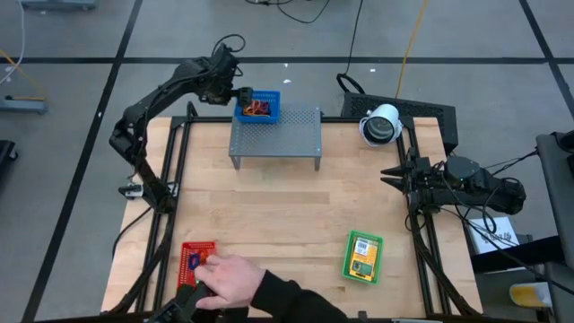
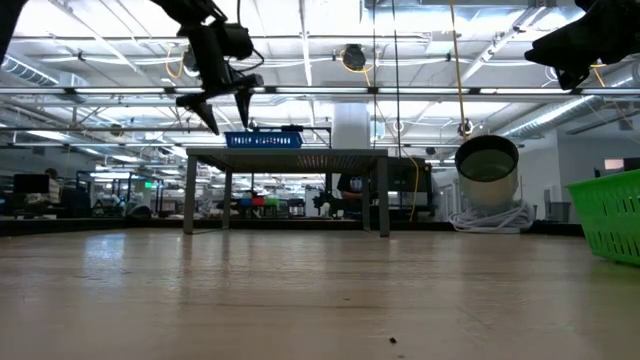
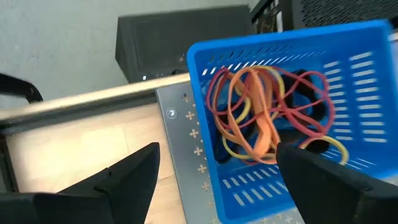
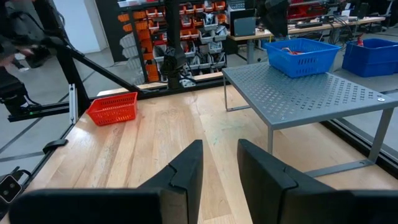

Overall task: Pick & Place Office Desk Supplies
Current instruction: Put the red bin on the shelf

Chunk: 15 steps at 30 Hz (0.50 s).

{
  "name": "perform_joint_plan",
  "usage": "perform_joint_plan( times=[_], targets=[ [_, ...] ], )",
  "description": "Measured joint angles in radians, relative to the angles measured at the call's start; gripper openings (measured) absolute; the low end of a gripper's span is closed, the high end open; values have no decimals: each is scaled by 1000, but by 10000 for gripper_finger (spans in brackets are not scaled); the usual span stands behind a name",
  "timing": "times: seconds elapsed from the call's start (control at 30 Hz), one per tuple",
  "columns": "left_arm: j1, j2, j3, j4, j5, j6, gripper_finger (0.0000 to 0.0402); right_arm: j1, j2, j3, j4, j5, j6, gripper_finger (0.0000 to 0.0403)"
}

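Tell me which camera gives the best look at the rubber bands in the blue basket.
The left wrist view: the rubber bands fill the blue basket close up, red, orange and yellow loops tangled. The high view shows a small tangle; the low and right wrist views mostly show the basket's walls.

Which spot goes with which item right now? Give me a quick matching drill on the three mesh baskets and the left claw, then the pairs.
Things:
1. blue basket
2. red basket
3. green basket
4. left claw

Places:
A. near table edge, right of centre
B. by the blue basket at the shelf's far left corner, open and empty
C. near edge on the left, under a person's hand
D. on the grey perforated shelf, holding rubber bands

Pairs: 1-D, 2-C, 3-A, 4-B
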Motion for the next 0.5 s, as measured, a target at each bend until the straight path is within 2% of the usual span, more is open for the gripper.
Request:
perform_joint_plan(
  times=[0.27,0.5],
  targets=[
    [-53,-131,0,-7,-2,60,316,0,0,0,0,0,0,89],
    [-188,-260,0,-70,-3,204,304,0,0,0,0,0,0,89]
  ],
)
